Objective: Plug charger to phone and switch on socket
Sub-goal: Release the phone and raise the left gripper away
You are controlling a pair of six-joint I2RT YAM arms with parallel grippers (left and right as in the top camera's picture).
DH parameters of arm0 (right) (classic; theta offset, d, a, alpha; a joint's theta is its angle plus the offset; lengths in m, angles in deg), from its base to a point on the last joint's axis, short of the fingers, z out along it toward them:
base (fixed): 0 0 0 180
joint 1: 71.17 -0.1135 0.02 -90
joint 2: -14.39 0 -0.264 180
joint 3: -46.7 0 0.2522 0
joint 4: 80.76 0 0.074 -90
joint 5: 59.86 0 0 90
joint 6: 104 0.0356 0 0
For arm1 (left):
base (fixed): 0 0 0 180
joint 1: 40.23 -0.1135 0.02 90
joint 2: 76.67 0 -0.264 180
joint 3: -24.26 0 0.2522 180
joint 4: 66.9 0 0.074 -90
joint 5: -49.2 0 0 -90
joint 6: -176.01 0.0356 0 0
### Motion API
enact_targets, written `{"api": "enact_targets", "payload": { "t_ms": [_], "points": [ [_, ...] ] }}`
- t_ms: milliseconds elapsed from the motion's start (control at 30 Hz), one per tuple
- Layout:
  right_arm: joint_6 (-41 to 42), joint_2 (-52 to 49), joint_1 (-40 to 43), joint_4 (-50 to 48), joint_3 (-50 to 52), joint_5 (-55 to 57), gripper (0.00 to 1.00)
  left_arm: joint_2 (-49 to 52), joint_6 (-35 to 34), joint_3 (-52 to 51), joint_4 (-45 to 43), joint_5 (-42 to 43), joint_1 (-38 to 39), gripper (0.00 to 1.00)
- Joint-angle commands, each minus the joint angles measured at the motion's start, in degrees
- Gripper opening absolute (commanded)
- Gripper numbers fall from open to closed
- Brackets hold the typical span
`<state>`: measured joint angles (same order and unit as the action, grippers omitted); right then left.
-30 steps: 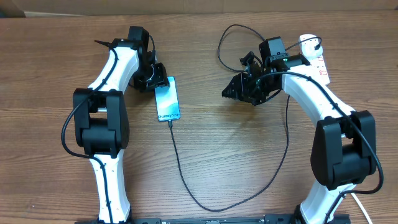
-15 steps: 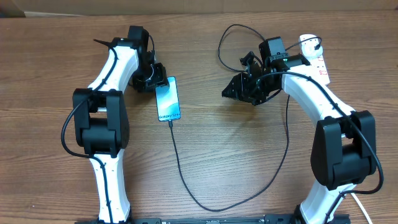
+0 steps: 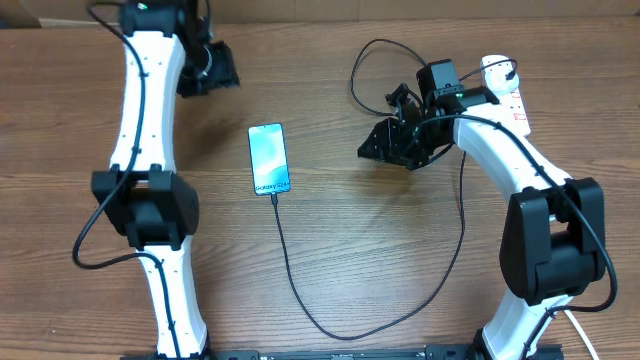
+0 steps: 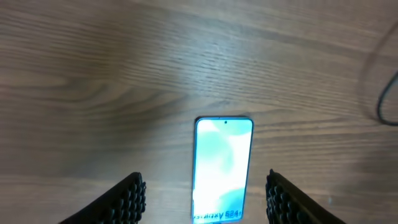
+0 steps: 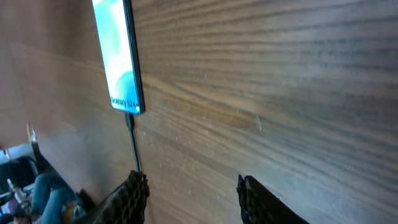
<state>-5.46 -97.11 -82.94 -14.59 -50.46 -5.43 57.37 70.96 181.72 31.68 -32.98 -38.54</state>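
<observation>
Where the wooden table (image 3: 370, 250) comes nearest the arm bases, the charger (image 3: 290, 285) makes its lowest bend. From there the thin black cable sweeps up the right side and passes behind the right arm. Its other run climbs leftward to the phone (image 3: 269, 160), and the small plug tip (image 5: 129, 118) sits in the phone's near end. The phone lies flat left of centre, screen up and lit pale blue, touched by neither arm.

To its right, at about the same depth, the right gripper (image 3: 380, 143) hangs over bare wood, well apart from the phone. Its wrist view shows both fingers (image 5: 132, 194) spread with nothing between them.

Farther off, at the far left, the left gripper (image 3: 212, 68) is held above the table. Its fingers (image 4: 129, 198) are likewise spread and empty, with the phone in sight below them.

At the far right lies the socket (image 3: 508, 95), a white strip partly hidden by the right arm. I cannot tell whether its switch is on.
</observation>
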Motion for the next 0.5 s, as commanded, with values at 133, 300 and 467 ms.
{"api": "enact_targets", "payload": {
  "t_ms": [133, 300, 467],
  "points": [
    [-3.1, 3.5, 2.5, 10.6, -15.0, 11.2, 0.52, -1.6, 0.0, 16.3, 9.0, -5.5, -1.0, 0.59],
    [-2.6, 3.6, 5.1, 17.1, -24.0, 17.4, 0.63, -3.0, 0.0, 22.3, 12.0, -5.5, -1.1, 0.7],
    [0.6, 3.6, 10.1, 18.7, -26.7, 21.7, 0.72, -6.6, -2.0, 22.4, 12.0, -5.5, -1.3, 0.87]
  ]
}}
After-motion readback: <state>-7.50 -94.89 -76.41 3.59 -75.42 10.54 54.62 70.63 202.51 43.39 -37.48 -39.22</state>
